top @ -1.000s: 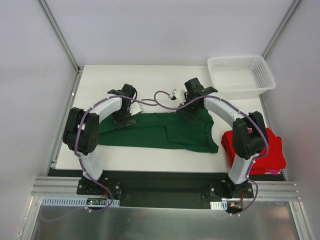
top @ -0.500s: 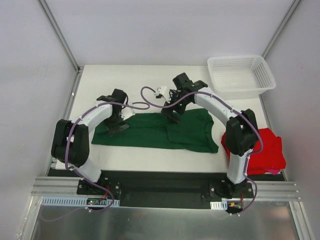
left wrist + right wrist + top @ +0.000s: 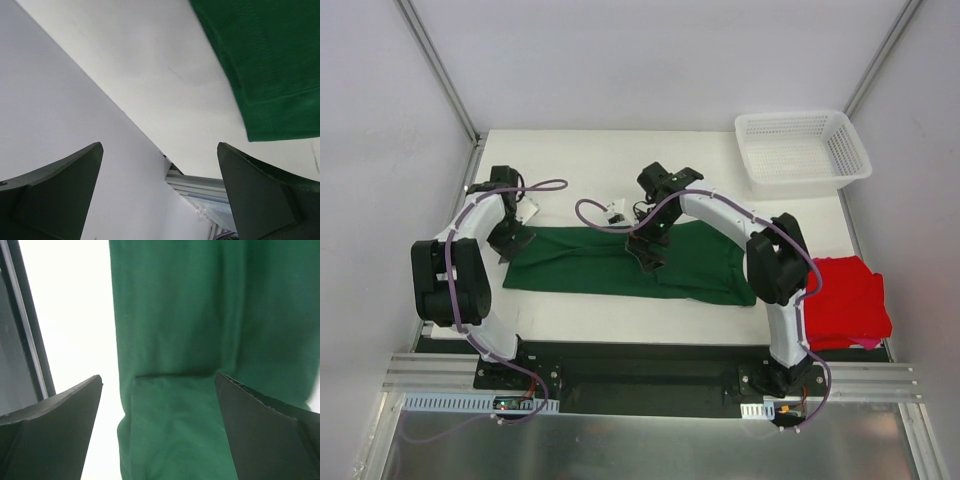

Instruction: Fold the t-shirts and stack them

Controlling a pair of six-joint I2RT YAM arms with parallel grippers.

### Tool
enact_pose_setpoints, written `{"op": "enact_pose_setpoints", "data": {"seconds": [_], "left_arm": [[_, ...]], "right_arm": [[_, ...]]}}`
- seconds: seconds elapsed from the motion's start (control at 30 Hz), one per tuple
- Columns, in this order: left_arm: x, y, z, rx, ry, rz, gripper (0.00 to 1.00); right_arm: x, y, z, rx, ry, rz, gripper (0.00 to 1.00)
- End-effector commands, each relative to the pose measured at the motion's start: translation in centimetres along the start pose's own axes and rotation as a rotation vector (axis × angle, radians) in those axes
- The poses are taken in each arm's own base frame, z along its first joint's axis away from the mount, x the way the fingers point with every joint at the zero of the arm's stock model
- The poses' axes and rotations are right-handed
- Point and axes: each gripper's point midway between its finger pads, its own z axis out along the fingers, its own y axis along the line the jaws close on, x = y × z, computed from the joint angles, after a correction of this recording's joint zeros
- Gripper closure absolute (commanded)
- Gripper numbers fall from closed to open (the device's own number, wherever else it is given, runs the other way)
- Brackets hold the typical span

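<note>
The green t-shirt (image 3: 620, 262) lies flat on the table (image 3: 620, 160) as 1 long band running left-right across mid-table, w/ a fold edge nr its middle and the right part wider. The red t-shirt (image 3: 845, 305) sits folded at the near right corner, apart from the green one, partly hidden behind the right arm. The white mesh basket (image 3: 802, 150) is at the far right corner, well apart from both shirts.

The left gripper (image 3: 510, 240) is at the left end of the green t-shirt, jaws spread wide, holding nothing. In its wrist cam the 2 fingers (image 3: 55, 195) frame bare table and the white side wall (image 3: 60, 100). The shirt's hemmed corner shows up at the right, outside the gap, w/ no contact visible.

The right gripper (image 3: 648, 252) is over the middle of the green t-shirt, jaws also spread wide and empty. In its wrist cam green cloth fills most of the gap btwn the fingers (image 3: 260, 425), w/ 1 crease running across it. A strip of white table and a dark frame rail (image 3: 27, 320) show at the left. Can't tell if the fingertips touch the cloth.
</note>
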Motion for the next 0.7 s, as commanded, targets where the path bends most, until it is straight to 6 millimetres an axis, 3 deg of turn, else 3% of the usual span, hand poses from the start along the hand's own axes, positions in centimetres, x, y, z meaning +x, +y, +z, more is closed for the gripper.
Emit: {"op": "enact_pose_setpoints", "data": {"seconds": [0.0,0.17,0.4,0.67], "left_arm": [[0.1,3.2,-0.6,-0.052,-0.003,-0.06,0.01],[-0.5,4.9,-1.5,-0.086,-0.031,-0.077,0.01],[-0.6,4.7,-1.4,-0.08,-0.034,-0.076,0.01],[-0.9,4.8,-1.5,-0.079,-0.047,-0.085,0.01]], "right_arm": [[-0.2,0.3,0.3,-0.018,0.016,-0.035,0.0],[-0.2,-1.5,1.2,0.065,0.043,-0.028,0.0],[-0.4,-2.3,1.7,0.116,0.065,-0.042,0.0],[1.2,-0.8,3.7,0.023,0.146,-0.043,0.0]]}}
